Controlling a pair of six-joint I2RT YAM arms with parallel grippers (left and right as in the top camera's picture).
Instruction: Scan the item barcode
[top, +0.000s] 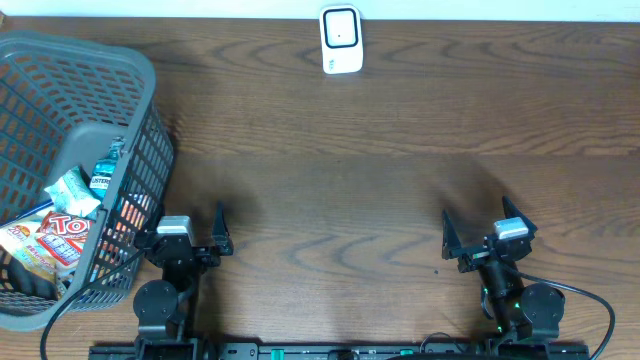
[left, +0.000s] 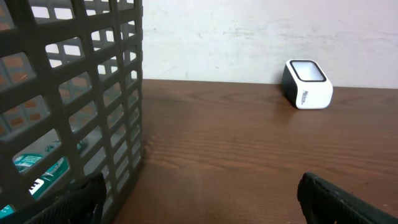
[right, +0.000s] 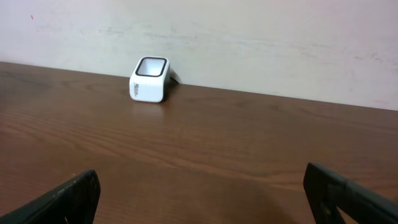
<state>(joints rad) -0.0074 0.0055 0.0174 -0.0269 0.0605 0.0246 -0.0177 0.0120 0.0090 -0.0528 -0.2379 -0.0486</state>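
Dark smooth wood table (top: 380, 200), satin sheen. Grey matt plastic basket (top: 150, 180); glossy film wrappers (top: 65, 235) inside it. Glossy white plastic scanner (top: 341, 40).

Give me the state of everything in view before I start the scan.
left gripper: open, empty, beside the basket.
right gripper: open, empty.
basket: upright, loaded with items.
snack packs: lying in the basket, not gripped.
bottle: in the basket among the packs, not gripped.
scanner: standing alone, nothing presented to it.
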